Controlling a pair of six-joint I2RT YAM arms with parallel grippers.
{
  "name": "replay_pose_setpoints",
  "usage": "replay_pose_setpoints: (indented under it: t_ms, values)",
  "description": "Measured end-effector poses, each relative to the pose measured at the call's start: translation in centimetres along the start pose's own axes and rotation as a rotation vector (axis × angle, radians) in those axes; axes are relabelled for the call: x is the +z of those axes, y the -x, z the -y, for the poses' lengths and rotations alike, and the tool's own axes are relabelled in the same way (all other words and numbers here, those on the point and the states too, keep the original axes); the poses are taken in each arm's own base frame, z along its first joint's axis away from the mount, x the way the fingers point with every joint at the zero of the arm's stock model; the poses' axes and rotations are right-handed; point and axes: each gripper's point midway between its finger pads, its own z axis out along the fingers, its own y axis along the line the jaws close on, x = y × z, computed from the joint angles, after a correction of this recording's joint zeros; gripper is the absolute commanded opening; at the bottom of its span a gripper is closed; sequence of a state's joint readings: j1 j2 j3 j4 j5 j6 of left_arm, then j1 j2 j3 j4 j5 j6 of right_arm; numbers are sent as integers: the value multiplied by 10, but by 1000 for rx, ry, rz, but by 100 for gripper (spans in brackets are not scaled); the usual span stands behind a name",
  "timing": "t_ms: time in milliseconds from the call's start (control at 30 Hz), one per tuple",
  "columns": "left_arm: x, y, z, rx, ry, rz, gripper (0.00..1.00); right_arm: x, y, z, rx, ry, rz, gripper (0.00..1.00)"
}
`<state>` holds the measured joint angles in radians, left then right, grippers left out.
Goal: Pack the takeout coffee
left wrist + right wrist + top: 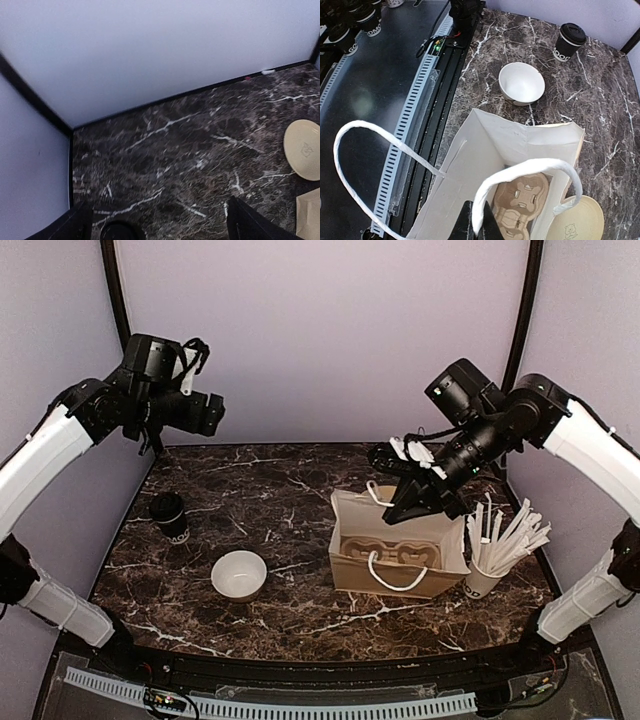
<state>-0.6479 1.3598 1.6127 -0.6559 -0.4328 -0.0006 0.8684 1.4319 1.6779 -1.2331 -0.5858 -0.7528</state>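
Gaping empty above the cup, the left tool could topple it if it lands off-centre; the right tool, clamped on the handle, may tip the bag.

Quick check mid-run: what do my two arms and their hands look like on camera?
The left arm and right arm have white tubular links with black joints. Each wrist is a black boxy block with thin black cables looped beside it and small white parts. The left hand and right hand have black fingers.
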Motion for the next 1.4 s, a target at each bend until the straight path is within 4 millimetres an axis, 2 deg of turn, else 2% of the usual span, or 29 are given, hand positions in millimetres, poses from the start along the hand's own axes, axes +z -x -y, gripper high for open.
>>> replay_pose_setpoints:
  t_ms: [100,167,300,333,433,467,700,1033,1200,1300,1400]
  values:
    - [29,-48,-49,-138,82,-205,96,-2,2,7,-8,-37,3,0]
    - [44,-86,-66,-211,104,-361,96,-2,2,11,-9,-53,2,0]
    - [64,-145,-77,-288,113,-588,96,-3,4,16,-10,-75,8,0]
    - [69,-161,-73,-300,100,-649,96,-3,5,17,-10,-79,10,0]
    - [75,-197,-79,-347,98,-768,96,-2,6,19,-12,-89,14,0]
    - [77,-204,-80,-356,98,-790,96,-2,6,20,-13,-91,14,0]
    - [86,-231,-80,-371,117,-895,94,2,1,20,-4,-84,6,0]
    - [81,-252,-103,-423,187,-945,94,2,2,20,-6,-86,8,0]
    - [79,-264,-103,-430,190,-972,86,2,2,20,-7,-87,8,0]
    - [81,-264,-103,-437,186,-965,79,2,2,20,-6,-86,9,0]
    - [82,-264,-103,-443,180,-960,77,2,2,20,-6,-87,9,0]
